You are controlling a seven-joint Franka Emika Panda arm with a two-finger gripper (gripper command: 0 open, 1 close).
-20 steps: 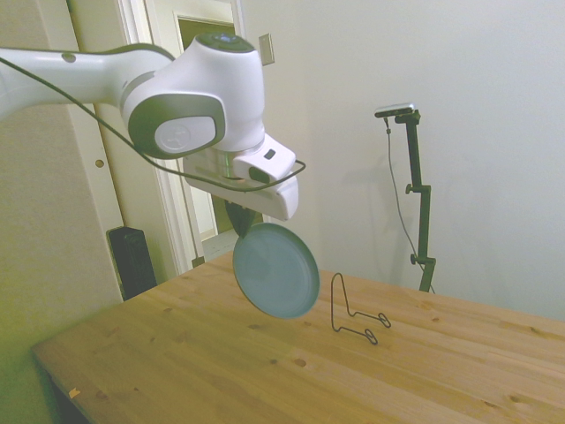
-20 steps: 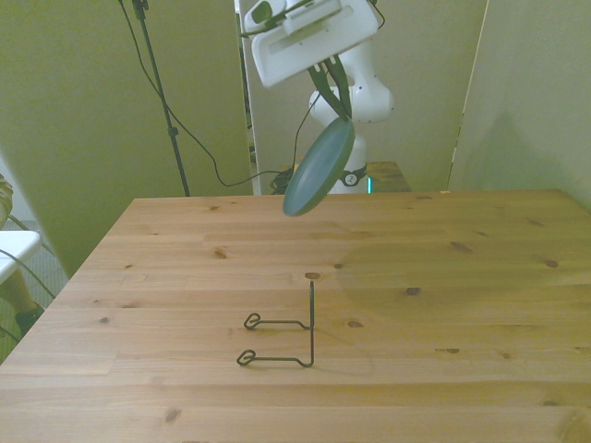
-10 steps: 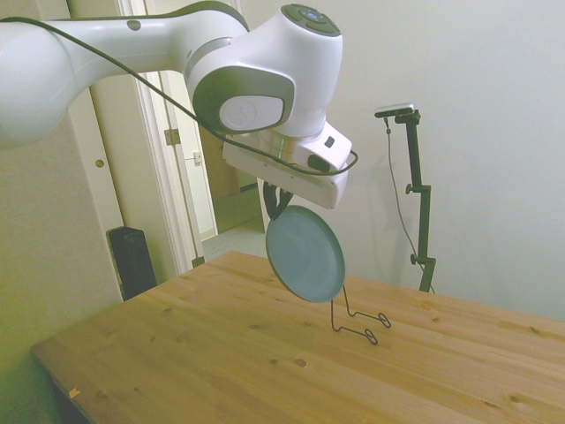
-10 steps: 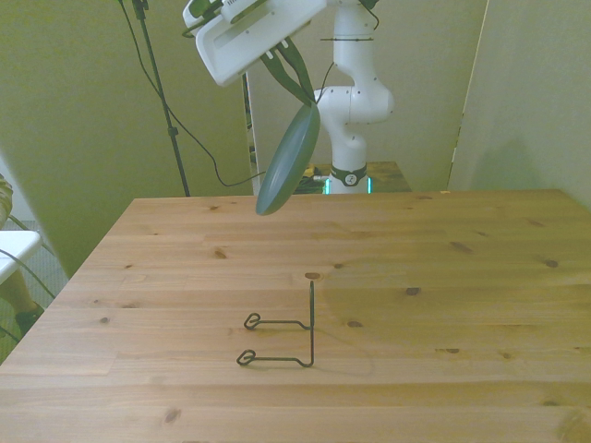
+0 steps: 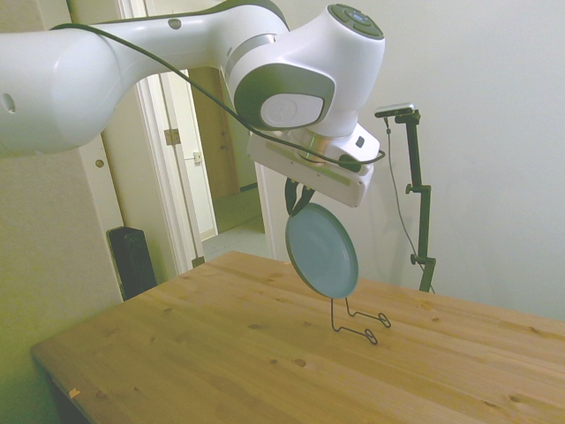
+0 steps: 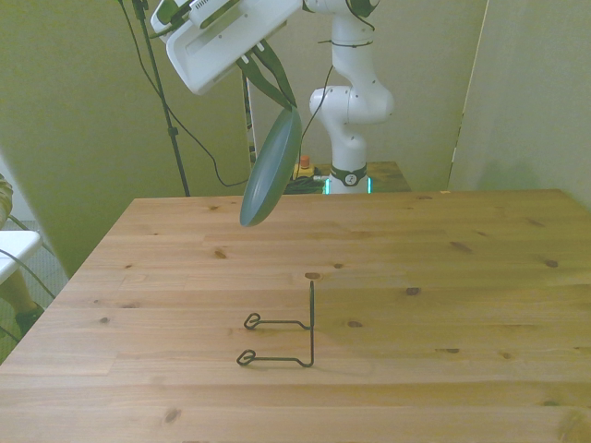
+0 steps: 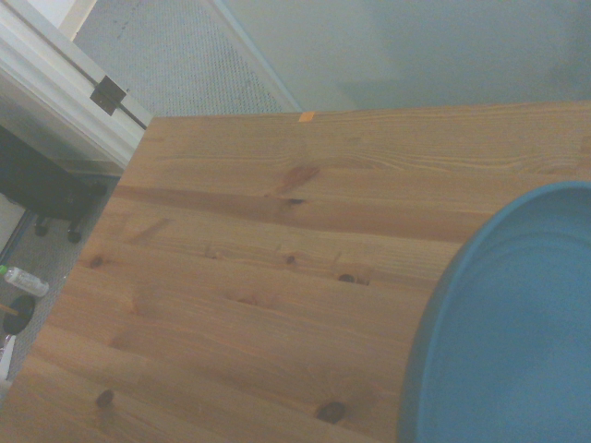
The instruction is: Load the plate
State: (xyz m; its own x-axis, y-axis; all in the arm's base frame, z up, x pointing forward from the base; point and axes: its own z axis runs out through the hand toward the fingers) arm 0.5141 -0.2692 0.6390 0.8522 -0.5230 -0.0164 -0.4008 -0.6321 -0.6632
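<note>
Plate (image 7: 517,323): blue-green, close to the camera, partly cropped by the frame edge. Beyond it: wooden table (image 7: 259,240), with its corner and grey carpet (image 7: 175,55) past the edge.

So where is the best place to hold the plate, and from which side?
At its top rim, from above, as the gripper does now. The plate hangs on edge, tilted, so its lower rim stays free to go into the wire stand below.

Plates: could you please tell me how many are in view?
1: the plate hangs tilted in the gripper, above the table, near the wire stand.
</note>
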